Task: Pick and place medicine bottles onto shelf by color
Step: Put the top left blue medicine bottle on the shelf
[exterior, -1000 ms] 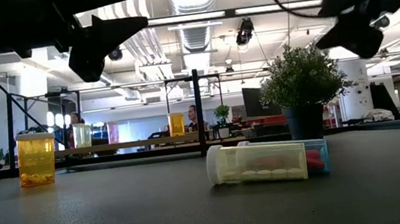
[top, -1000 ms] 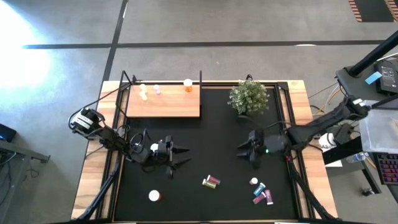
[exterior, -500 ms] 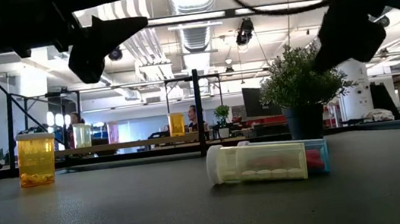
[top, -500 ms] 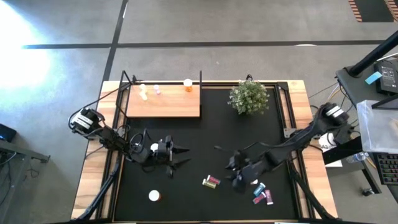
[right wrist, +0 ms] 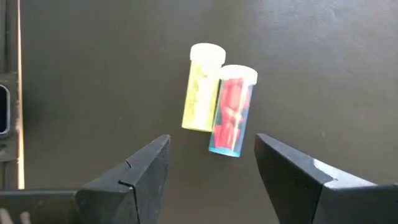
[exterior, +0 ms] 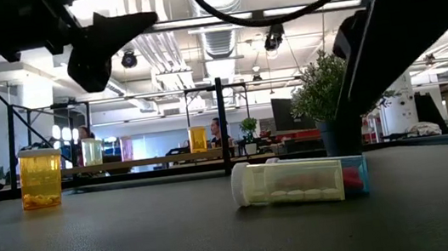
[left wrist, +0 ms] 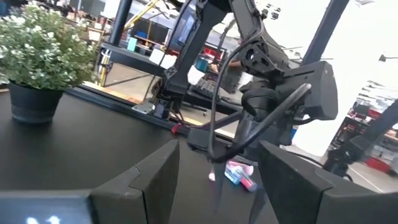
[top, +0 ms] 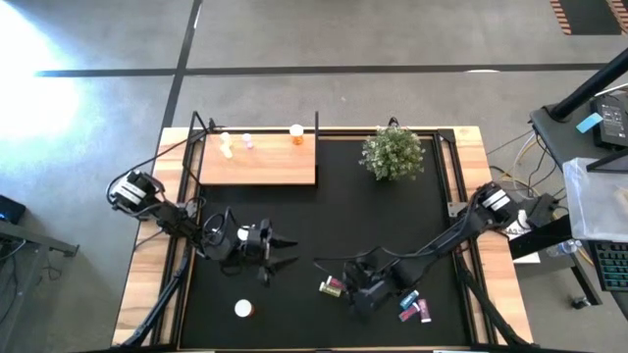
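Note:
Two medicine bottles lie side by side on the black mat, touching along their lengths: a yellow one [right wrist: 200, 87] and a blue-teal one with red contents [right wrist: 231, 111]; the pair also shows in the high view [top: 334, 286] and the low view [exterior: 292, 181]. My right gripper [right wrist: 211, 180] hovers open above and just short of them, tipped downward, touching nothing. My left gripper [top: 283, 253] waits open above the mat's left middle. An orange bottle [exterior: 40, 177] stands upright near the front left. The shelf [top: 258, 162] at the far left carries four small bottles.
A potted green plant [top: 392, 153] stands at the far right of the mat. Several more bottles [top: 412, 304] lie in a cluster near the front right, close beside my right arm. Black upright posts [exterior: 222, 126] rise at the shelf's edges.
My right gripper has swung from beside the plant toward the table's near edge and left, tipping further downward, and now hangs over the yellow and blue-teal bottle pair. Its fingers stay open. The bottles have not moved.

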### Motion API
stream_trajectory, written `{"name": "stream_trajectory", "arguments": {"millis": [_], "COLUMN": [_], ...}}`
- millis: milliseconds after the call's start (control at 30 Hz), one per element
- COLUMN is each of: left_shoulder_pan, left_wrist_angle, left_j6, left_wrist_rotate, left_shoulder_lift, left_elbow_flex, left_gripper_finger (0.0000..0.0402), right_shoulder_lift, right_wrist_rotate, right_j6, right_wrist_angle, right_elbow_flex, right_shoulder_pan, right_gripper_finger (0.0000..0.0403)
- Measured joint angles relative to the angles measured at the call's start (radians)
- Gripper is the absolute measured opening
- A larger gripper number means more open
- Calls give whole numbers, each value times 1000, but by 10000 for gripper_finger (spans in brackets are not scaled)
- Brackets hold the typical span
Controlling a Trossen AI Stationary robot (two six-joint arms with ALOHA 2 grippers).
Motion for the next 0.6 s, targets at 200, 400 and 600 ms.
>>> {"name": "stream_trajectory", "arguments": {"millis": [200,400,600], "left_shoulder_pan": [-30,-38,-38], "left_wrist_angle": [0,1,2], "left_j6": [0,0,0], "left_wrist_rotate": [0,0,-1], "left_shoulder_lift": [0,0,0], "left_elbow_flex": [0,0,0], "left_gripper_finger": [199,199,199], "right_shoulder_lift": [38,56,73], "right_wrist_rotate": [50,63,118], "right_j6": [-33,-9,11], "right_wrist_angle": [-2,7,11], "right_elbow_flex": [8,-17,-17], "right_shoulder_pan": [-4,-10,-10], "right_gripper_finger": [224,224,224]}}
